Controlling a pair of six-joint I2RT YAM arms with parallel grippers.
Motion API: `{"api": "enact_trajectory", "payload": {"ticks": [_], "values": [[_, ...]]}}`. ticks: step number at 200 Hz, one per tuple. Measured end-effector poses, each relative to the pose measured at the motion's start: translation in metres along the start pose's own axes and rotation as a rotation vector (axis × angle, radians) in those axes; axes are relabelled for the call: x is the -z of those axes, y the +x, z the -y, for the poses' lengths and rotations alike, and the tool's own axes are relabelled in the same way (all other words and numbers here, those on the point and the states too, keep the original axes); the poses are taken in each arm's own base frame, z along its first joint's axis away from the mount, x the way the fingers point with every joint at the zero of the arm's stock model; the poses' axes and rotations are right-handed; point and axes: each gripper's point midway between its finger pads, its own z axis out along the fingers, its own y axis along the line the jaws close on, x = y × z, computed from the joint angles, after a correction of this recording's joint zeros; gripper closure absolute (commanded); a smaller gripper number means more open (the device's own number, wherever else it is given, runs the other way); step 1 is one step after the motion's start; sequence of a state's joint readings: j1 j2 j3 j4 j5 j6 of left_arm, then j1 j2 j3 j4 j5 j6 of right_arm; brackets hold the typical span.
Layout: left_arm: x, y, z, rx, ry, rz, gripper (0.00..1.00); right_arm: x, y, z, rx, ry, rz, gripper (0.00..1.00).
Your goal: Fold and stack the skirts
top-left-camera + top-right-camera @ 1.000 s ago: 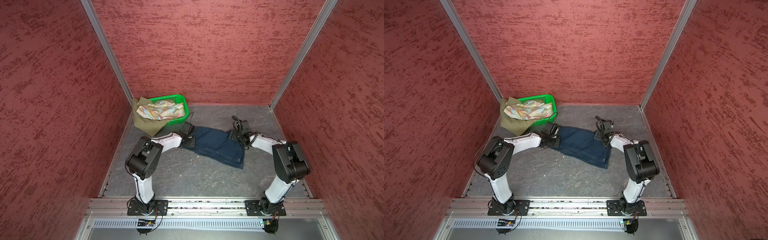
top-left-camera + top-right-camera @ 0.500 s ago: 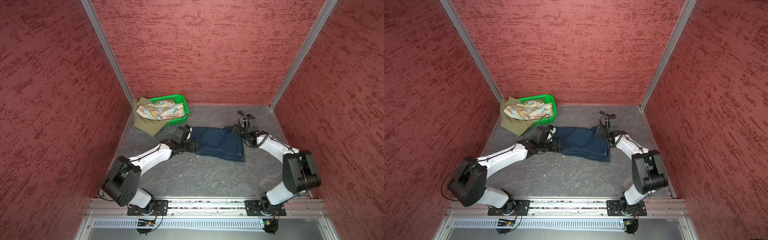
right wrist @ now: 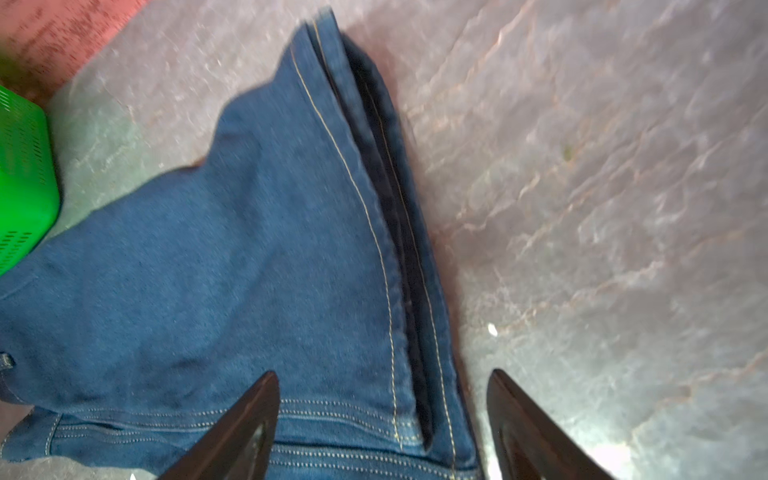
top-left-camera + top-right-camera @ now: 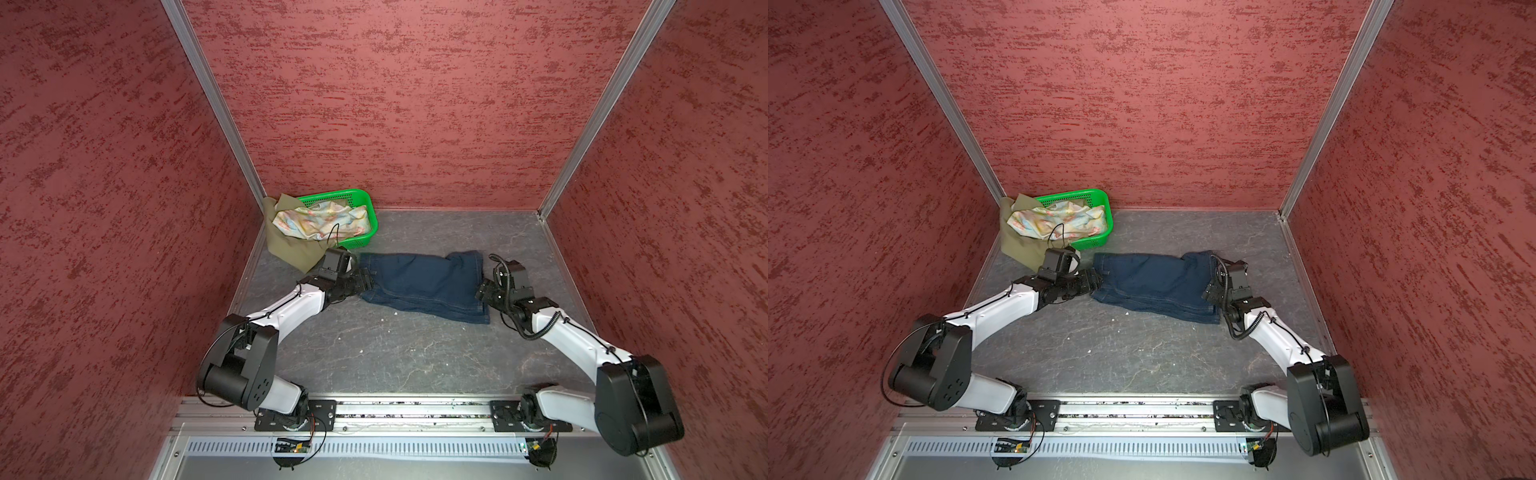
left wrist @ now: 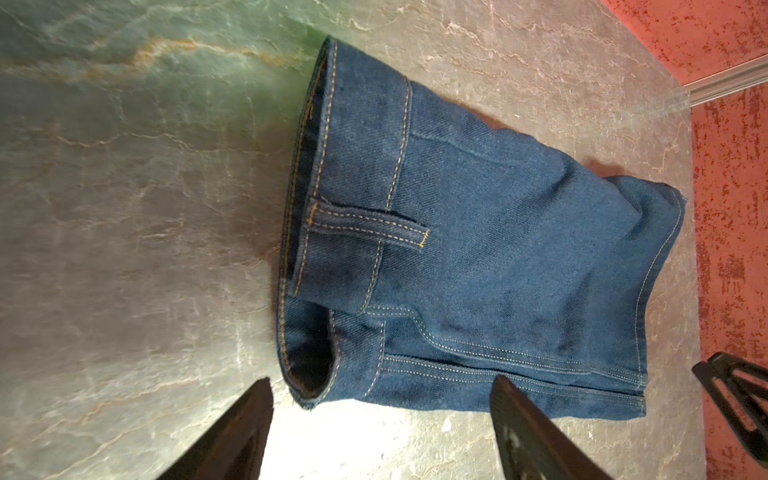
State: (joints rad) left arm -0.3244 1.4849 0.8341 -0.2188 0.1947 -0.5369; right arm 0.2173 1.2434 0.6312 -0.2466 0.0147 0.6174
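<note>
The dark blue denim skirt (image 4: 424, 286) (image 4: 1154, 286) lies folded flat in the middle of the floor. Its waistband with a belt loop (image 5: 365, 224) faces my left gripper (image 4: 368, 282) (image 4: 1098, 280) (image 5: 380, 382), which is open just off that end and holds nothing. My right gripper (image 4: 482, 289) (image 4: 1208, 293) (image 3: 382, 374) is open over the hem end (image 3: 390, 291), one finger above denim and one above bare floor. The pastel floral skirt (image 4: 320, 220) (image 4: 1054, 220) lies bunched in the basket. The olive-green skirt (image 4: 291, 249) (image 4: 1021, 249) hangs over the basket's left side onto the floor.
A green perforated basket (image 4: 353, 193) (image 4: 1084, 193) (image 3: 25, 166) stands in the back left corner, close behind the left wrist. Red walls enclose three sides. Grey stone-patterned floor (image 4: 395, 353) stretches toward the rail at the front.
The left gripper has opened, let go of the waistband end and backed off a little. The skirt now lies more spread out and flatter. The right gripper slid frontward along the hem.
</note>
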Motion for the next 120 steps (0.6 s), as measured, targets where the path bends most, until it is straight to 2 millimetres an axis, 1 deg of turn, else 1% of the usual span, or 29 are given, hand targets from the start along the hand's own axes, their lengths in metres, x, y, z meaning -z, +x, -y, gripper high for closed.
{"api": "enact_trajectory", "payload": {"ticks": [32,60,83,120], "values": [[-0.020,0.008,-0.009,0.020,-0.022,-0.045,0.24,-0.004,0.010,-0.005,0.000,-0.022,-0.042,0.30],[-0.032,0.013,-0.018,0.026,-0.049,-0.066,0.24,-0.010,0.019,-0.006,0.001,-0.028,-0.084,0.36],[-0.036,0.007,-0.018,0.024,-0.060,-0.052,0.23,-0.015,0.026,-0.008,0.005,-0.031,-0.110,0.37],[-0.042,-0.011,-0.014,0.010,-0.066,-0.013,0.20,-0.027,0.038,-0.008,0.015,-0.025,-0.153,0.39]]}}
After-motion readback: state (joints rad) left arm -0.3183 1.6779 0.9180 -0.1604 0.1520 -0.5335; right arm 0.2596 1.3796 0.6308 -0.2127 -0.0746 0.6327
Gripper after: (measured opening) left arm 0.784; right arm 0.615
